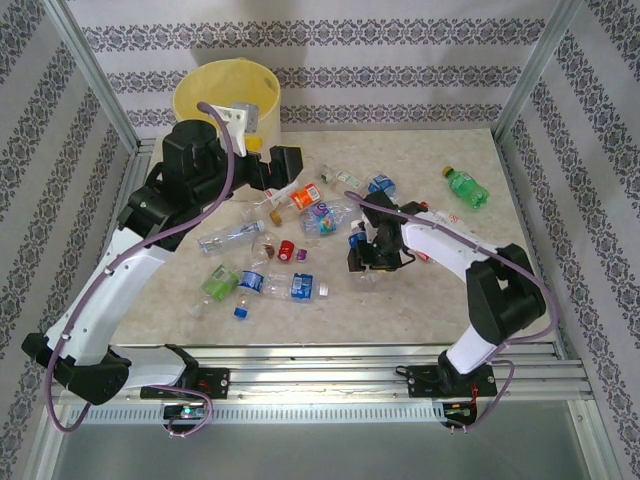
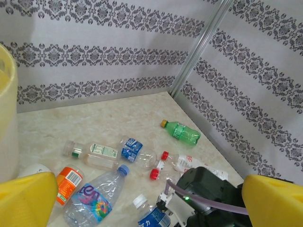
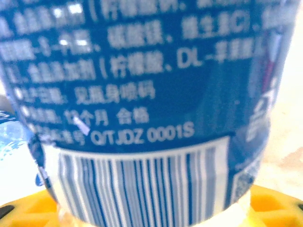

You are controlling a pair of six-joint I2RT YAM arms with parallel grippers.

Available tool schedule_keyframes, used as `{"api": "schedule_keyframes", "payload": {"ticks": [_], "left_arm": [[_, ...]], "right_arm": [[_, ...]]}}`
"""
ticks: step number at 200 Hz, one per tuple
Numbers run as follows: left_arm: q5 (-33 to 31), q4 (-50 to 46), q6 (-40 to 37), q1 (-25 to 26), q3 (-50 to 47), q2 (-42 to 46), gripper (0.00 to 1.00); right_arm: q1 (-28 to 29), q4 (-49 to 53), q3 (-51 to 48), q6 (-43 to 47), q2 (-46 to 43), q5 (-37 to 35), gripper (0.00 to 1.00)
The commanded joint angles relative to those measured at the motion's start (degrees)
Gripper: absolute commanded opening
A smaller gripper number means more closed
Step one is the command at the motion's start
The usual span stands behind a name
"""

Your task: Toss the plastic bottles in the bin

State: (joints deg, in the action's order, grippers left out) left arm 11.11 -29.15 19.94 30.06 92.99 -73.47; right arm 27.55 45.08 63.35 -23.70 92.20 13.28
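Note:
Several plastic bottles lie scattered on the marble tabletop. Among them are a green one (image 1: 466,187) (image 2: 182,132) at the far right, an orange-labelled one (image 1: 305,196) (image 2: 68,182) and a colourful-labelled one (image 1: 325,215) (image 2: 92,201). The bin (image 1: 228,90) (image 2: 7,118), yellow-lined, stands at the back left. My left gripper (image 1: 283,165) (image 2: 151,201) hangs open just right of the bin, holding nothing. My right gripper (image 1: 363,262) (image 3: 151,208) is down at mid-table, its yellow fingers on either side of a blue-labelled bottle (image 1: 357,238) (image 3: 142,118) (image 2: 152,218) that spans the gap between them.
More bottles lie at front left, including a green one (image 1: 218,282) and blue-labelled ones (image 1: 290,285). Patterned walls and metal frame posts (image 1: 530,70) close in the table. A rail (image 1: 330,380) runs along the near edge.

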Motion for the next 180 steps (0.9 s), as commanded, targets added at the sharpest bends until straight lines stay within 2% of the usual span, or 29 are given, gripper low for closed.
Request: {"api": "schedule_keyframes", "payload": {"ticks": [1,75,136,180], "left_arm": [[0.76,4.70,2.98,0.80,-1.46,-0.42,1.00],[5.48,8.72,7.72,1.31,-4.17,-2.16,1.00],[9.74,13.45,12.75,2.69,-6.76,-4.52,1.00],[13.04,17.48,16.48,3.94,-6.71,-7.85,1.00]], "right_arm": [[0.37,1.89,0.42,-0.22,-4.29,-2.55,0.48],[0.37,-0.04,4.90,2.69,-16.53,-2.96,0.46],[1.66,-11.76,3.27,4.63,-27.43,2.68,0.46],[4.19,-17.42,0.78,3.93,-31.19,5.33,0.46]]}}
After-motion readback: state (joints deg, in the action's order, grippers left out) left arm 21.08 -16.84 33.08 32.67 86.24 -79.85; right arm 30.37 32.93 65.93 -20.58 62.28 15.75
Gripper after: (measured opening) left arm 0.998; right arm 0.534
